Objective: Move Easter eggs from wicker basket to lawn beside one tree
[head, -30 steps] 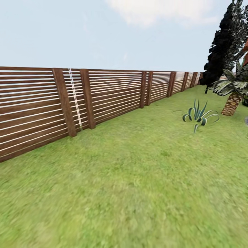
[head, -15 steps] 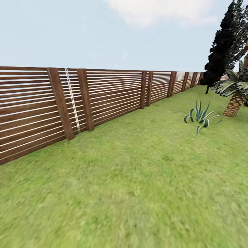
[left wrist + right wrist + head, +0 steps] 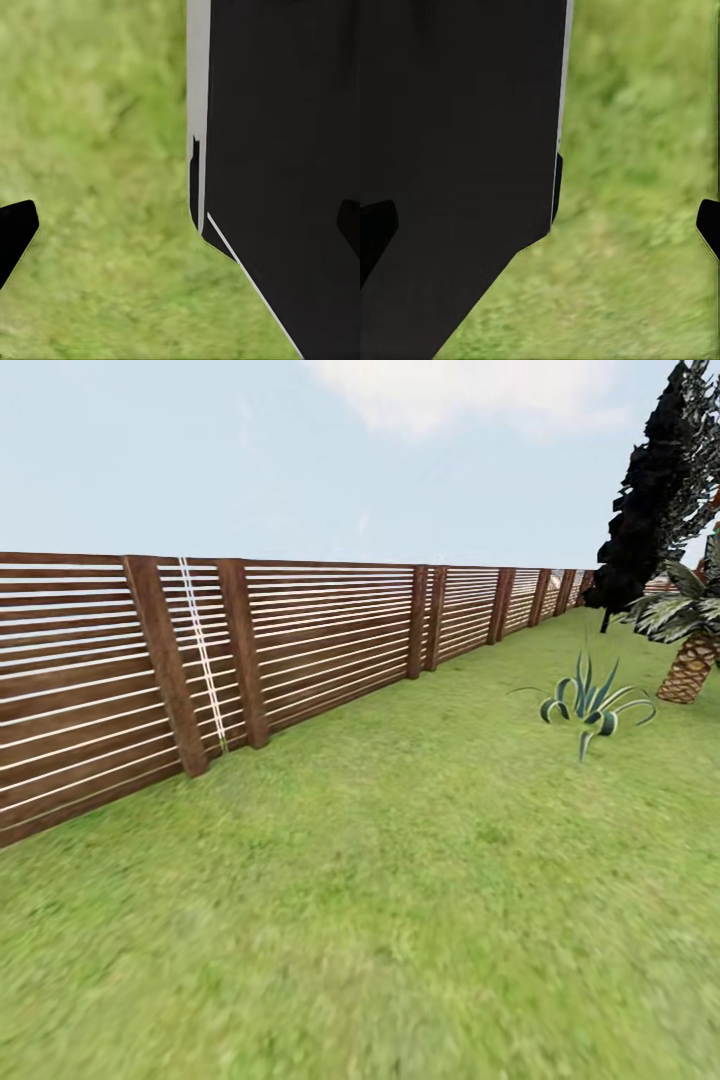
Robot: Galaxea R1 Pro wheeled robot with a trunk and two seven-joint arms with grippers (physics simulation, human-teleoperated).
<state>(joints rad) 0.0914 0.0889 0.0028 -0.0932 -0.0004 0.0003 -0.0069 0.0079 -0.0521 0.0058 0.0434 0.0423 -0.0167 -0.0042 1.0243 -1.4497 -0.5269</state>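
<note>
The lawn (image 3: pixel 400 880) spreads as mottled green grass from my feet to the far fence. The Easter eggs and the wicker basket are out of view. My left gripper (image 3: pixel 182 229) hangs open over grass beside my own black body panel (image 3: pixel 285 150), with one dark fingertip (image 3: pixel 15 232) at the picture's edge. My right gripper (image 3: pixel 542 225) is open too, one fingertip (image 3: pixel 709 225) over grass and nothing between the fingers.
A brown slatted wooden fence (image 3: pixel 300 640) runs along the left and recedes to the back right. A spiky agave plant (image 3: pixel 592 708) grows on the grass at right. Behind it stand a short palm (image 3: pixel 692 650) and a narrow near-black cypress (image 3: pixel 660 490).
The whole head view has shifted: the fence posts slid left and the agave and palm slid right and lower, so the camera has moved forward. Nothing on the lawn has moved.
</note>
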